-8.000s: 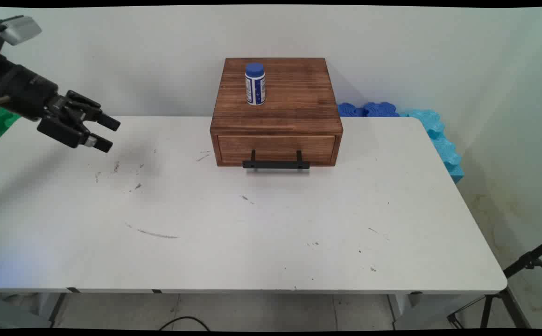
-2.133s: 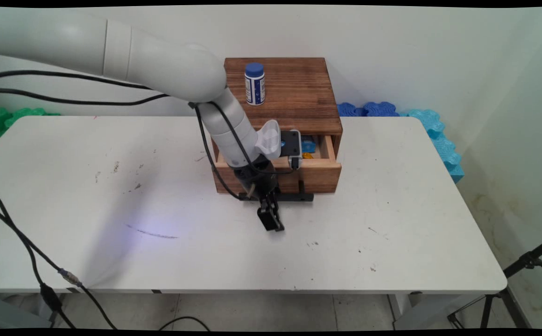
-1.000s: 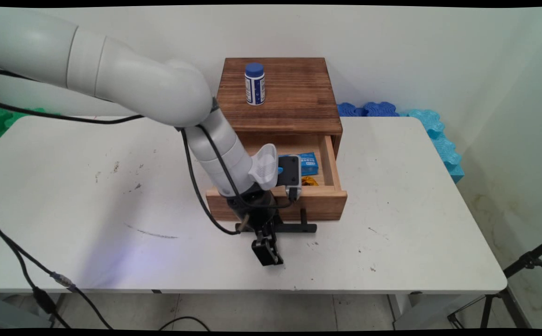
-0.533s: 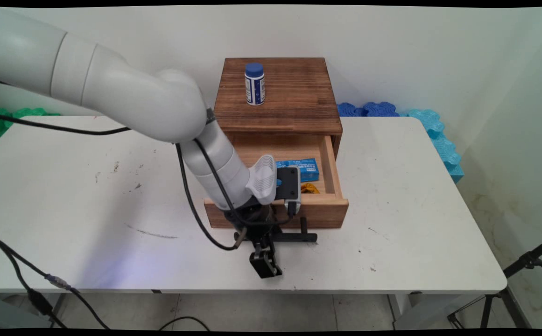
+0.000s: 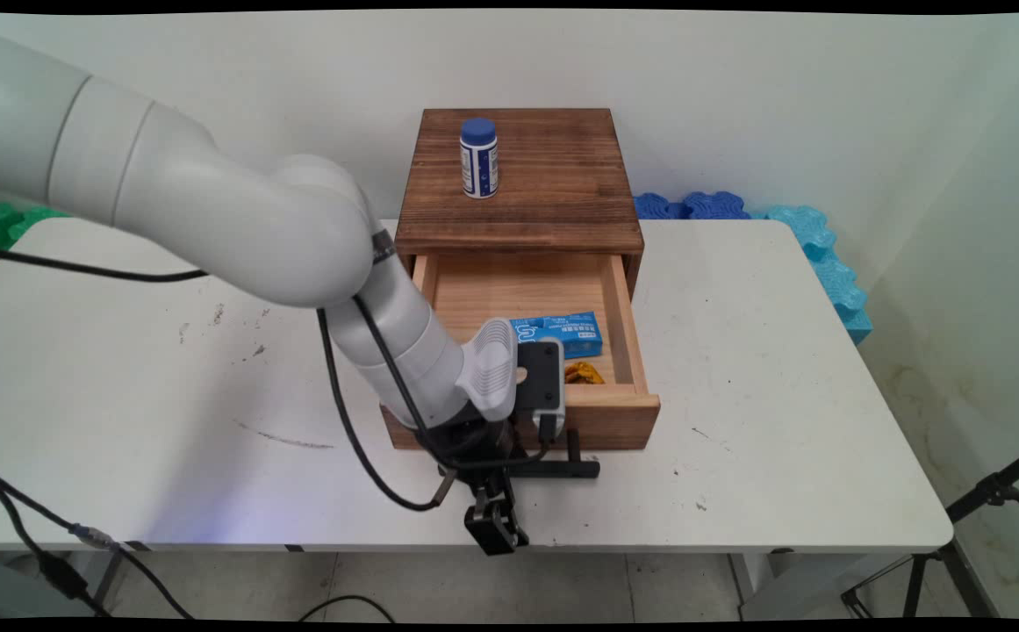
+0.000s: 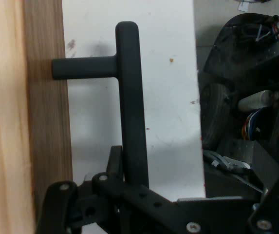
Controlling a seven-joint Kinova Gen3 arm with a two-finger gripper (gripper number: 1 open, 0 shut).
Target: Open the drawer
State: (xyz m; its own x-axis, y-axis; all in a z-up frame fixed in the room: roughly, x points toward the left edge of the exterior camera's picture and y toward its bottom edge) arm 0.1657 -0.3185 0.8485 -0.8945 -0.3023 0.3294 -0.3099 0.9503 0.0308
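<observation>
One drawer (image 5: 531,303) out of the wooden box (image 5: 520,171), pulled well toward the near edge of the white surface (image 5: 781,395); I've got the hand (image 5: 493,525) open at the black bar handle (image 5: 553,468), fingers by it near its left end, as the hand view confirms (image 6: 132,146); inside the drawer I see a blue packet (image 5: 562,332) and something small and orange (image 5: 583,374) by the front wall; blue-capped bottle (image 5: 479,158) upright on the box top, well apart from the hand. My read: handle is stiff and narrow, the only sensible grip; drawer looks light, slides straight, could tip if drawn further.
</observation>
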